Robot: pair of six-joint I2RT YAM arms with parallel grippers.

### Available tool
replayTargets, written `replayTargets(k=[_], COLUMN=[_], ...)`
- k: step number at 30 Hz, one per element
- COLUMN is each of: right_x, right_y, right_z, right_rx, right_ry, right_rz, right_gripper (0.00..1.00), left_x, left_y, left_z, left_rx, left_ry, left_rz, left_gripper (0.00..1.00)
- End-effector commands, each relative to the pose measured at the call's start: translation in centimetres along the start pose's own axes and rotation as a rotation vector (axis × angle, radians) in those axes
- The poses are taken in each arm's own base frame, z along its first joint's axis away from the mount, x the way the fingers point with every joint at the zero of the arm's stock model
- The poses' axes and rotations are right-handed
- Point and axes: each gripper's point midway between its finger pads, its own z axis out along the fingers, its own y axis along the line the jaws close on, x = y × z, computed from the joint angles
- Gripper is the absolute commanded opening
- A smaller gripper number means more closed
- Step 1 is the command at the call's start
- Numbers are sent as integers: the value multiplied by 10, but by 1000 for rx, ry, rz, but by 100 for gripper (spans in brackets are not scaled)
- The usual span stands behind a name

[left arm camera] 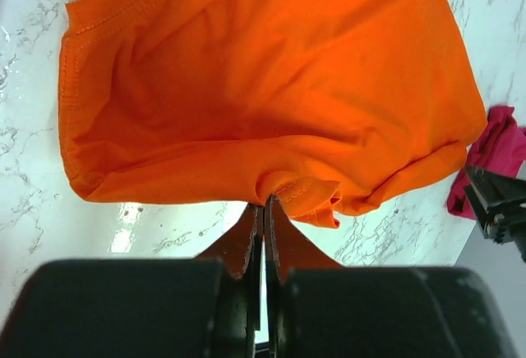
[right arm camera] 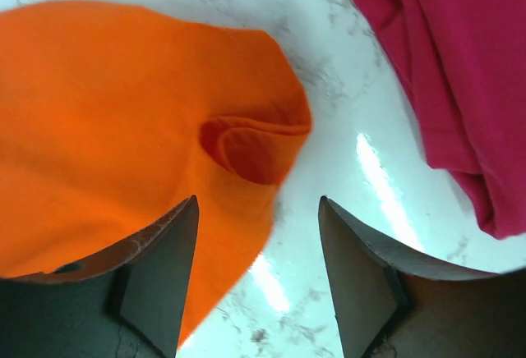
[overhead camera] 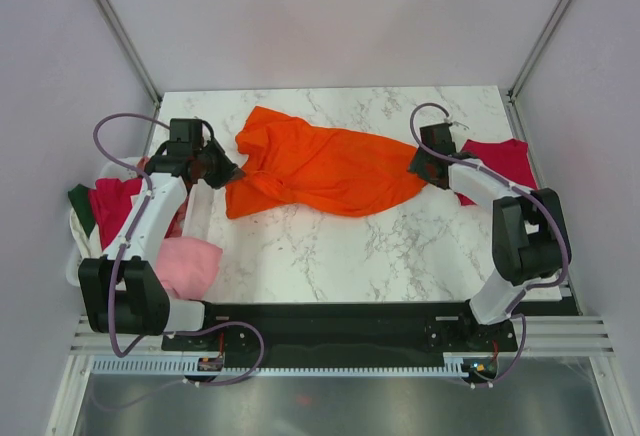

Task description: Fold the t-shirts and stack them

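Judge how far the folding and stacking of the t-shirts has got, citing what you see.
Done: at most the crimson t-shirt, set apart at the right; whether folded, unclear. In hand: the orange t-shirt lies crumpled; the left gripper pinches its edge, the right gripper stands open at its other end. Left: folding it, plus the shirts heaped in the basket.

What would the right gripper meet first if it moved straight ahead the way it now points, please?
Most likely the curled end of the orange t-shirt, lying just ahead of the open right gripper. Depth is unclear, so it might touch the marble table first.
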Motion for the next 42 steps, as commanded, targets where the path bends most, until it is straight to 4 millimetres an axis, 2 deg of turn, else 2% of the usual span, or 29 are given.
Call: replayTargets(k=[1, 2, 6, 10, 11, 13, 17, 22, 30, 35, 41, 42], right_x=[-15, -8, -3, 3, 5, 8, 18, 23, 21, 16, 9, 9], right_y=[-2, -2, -4, -10, -11, -13, -16, -7, 2, 9, 3, 3], right_z=[-8, -8, -4, -4, -4, -2, 2, 12, 31, 31, 24, 23], right_rx=[-71, -90, -105, -114, -115, -112, -110, -142, -134, -151, -127, -126], right_ry=[-55, -38, -26, -29, -27, -23, -2, 17, 32, 29, 2, 1], right_rz=[51, 50, 65, 84, 84, 84, 82, 89, 92, 100, 100, 100], right_gripper=[68, 66, 60, 43, 42, 42, 50, 50, 40, 35, 22, 9], left_x=[-23, -23, -22, -18, -18, -17, -18, -19, -22, -23, -21, -21], left_y=[-8, -7, -2, 4, 3, 5, 5, 3, 2, 1, 2, 2], left_z=[-1, 0, 3, 5, 5, 5, 4, 4, 2, 2, 3, 2], left_rx=[4, -1, -17, -27, -20, -22, -18, -5, -2, 0, -3, -2], left_ry=[-80, -79, -89, -93, -98, -101, -118, -123, -134, -136, -133, -132], left_rz=[-33, -39, -54, -68, -68, -70, -74, -78, -71, -68, -69, -69], left_gripper=[2, 2, 2, 2, 2, 2, 2, 2, 2, 2, 2, 2])
